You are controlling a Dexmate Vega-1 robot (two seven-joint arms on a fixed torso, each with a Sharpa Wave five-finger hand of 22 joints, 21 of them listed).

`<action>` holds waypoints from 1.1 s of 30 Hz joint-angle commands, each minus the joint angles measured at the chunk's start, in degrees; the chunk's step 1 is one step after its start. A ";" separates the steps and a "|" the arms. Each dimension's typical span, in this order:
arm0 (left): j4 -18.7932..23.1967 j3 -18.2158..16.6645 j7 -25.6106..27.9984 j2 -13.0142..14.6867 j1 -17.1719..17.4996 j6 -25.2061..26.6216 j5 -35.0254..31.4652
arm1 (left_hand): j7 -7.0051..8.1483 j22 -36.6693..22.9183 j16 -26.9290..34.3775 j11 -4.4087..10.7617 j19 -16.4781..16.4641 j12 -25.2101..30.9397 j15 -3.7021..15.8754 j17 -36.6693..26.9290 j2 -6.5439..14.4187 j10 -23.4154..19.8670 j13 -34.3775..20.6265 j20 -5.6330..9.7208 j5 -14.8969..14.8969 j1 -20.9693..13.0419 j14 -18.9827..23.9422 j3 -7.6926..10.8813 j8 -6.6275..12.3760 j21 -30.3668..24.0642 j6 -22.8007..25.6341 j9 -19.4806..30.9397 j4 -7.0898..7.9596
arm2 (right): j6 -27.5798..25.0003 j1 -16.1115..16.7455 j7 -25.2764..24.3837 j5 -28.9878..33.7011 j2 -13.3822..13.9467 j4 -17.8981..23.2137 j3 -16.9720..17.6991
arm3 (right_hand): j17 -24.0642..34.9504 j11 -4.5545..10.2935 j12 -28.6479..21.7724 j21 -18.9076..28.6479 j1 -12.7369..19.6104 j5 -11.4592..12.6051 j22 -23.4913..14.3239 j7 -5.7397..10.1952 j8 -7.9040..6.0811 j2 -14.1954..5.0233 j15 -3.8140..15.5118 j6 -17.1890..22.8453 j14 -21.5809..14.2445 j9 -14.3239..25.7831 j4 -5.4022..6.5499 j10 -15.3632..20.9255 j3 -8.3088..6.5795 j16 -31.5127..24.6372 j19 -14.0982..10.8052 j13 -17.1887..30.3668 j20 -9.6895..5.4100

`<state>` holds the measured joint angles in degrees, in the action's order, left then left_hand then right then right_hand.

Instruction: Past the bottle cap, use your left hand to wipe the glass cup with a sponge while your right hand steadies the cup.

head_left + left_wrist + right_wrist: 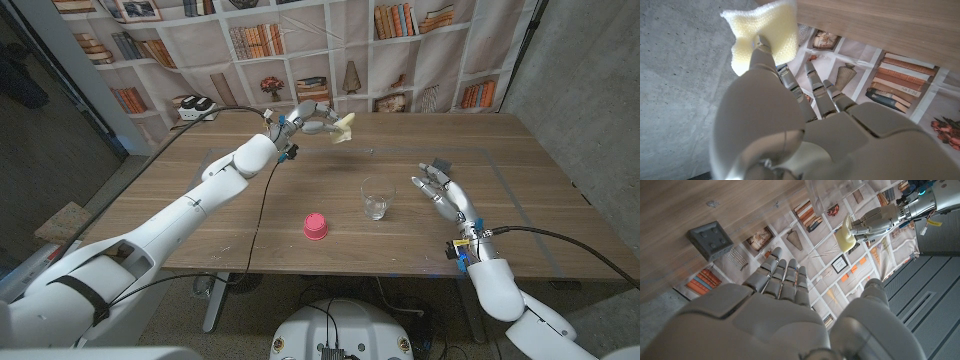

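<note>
My left arm reaches diagonally across the wooden table toward its far side. My left hand is raised above the far part of the tabletop and pinches the pale yellow sponge at its fingertips; the left wrist view confirms the sponge is gripped between the thumb and a finger while the other fingers extend beside it. A power strip sits at the far left edge of the table.

Near the middle of the table, toward the near edge, stands the pink bottle cap. Just to its right and slightly farther away stands the glass cup, upright; its contents, if any, cannot be determined at this resolution. The sponge is well apart from the cup.

My right hand is to the right of the cup, near it but not touching, fingers spread and holding nothing. The right wrist view shows the fingers extended.
</note>
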<state>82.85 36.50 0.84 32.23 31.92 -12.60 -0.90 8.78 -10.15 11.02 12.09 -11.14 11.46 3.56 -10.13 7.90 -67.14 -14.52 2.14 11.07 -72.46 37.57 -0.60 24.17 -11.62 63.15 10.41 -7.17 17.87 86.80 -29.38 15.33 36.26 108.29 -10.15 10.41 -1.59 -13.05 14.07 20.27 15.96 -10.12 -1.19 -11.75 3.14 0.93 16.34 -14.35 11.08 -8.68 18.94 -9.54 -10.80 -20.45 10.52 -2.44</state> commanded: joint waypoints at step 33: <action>2.44 2.17 -4.31 0.85 -1.13 0.68 -3.19 | -3.48 -0.13 -0.11 0.13 0.42 0.15 7.89 -0.14 -0.23 -0.77 -0.40 2.59 -0.01 -0.28 0.44 3.77 0.27 0.06 4.04 0.25 3.14 | -19.87 -6.04 -2.98 11.81 9.01 2.02 -12.87 | 0.15 -0.37 1.41 -2.46 5.04 3.94 -0.28 -1.53 1.23 4.97 -0.54 -5.84 2.71 0.16 -0.36 -3.43 1.38 0.53 2.17 0.34 -0.66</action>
<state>84.37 38.33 -3.58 33.09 31.27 -11.81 -3.32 8.75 -10.15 11.02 12.18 -11.14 11.25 3.56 -10.14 7.89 -67.21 -14.75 2.14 10.84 -72.45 37.57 -0.60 24.18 -11.62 63.12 10.51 -7.17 3.97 82.55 -32.05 26.46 44.50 111.43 -19.81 10.42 -1.73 -11.83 11.76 25.07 19.52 -10.28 -2.75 -10.58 7.44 0.50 10.92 -12.07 11.07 -8.93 15.78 -8.53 -10.35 -18.67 10.52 -2.35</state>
